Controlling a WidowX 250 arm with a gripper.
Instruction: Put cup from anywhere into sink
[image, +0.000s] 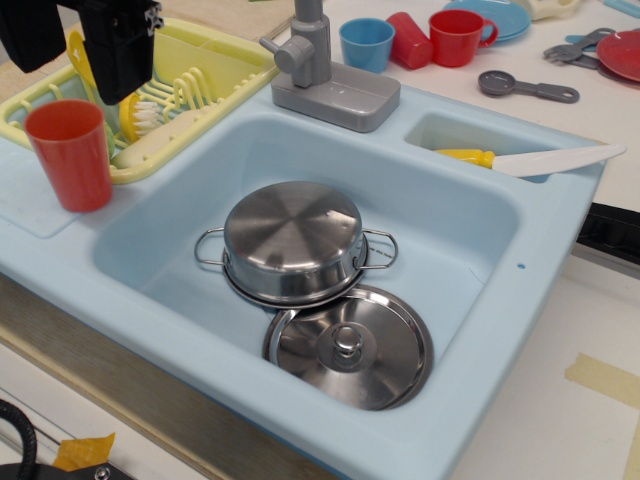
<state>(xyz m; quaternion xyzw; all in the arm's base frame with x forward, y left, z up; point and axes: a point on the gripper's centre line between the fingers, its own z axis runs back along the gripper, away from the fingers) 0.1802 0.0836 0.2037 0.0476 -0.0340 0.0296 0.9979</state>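
Gripper (115, 40): jaw state unclear, above dish rack (215, 60) | cup (70, 155) upright on sink (480, 330) ledge

Cut off, covered, or unclear

The gripper (110, 45) is cropped by the top edge, so whether its jaws are apart cannot be told. The upturned pot (293, 240) hides its own inside and part of the lid (350, 345). The faucet (312, 40), blue plate (505, 15) and red plate (622, 52) run past the frame.
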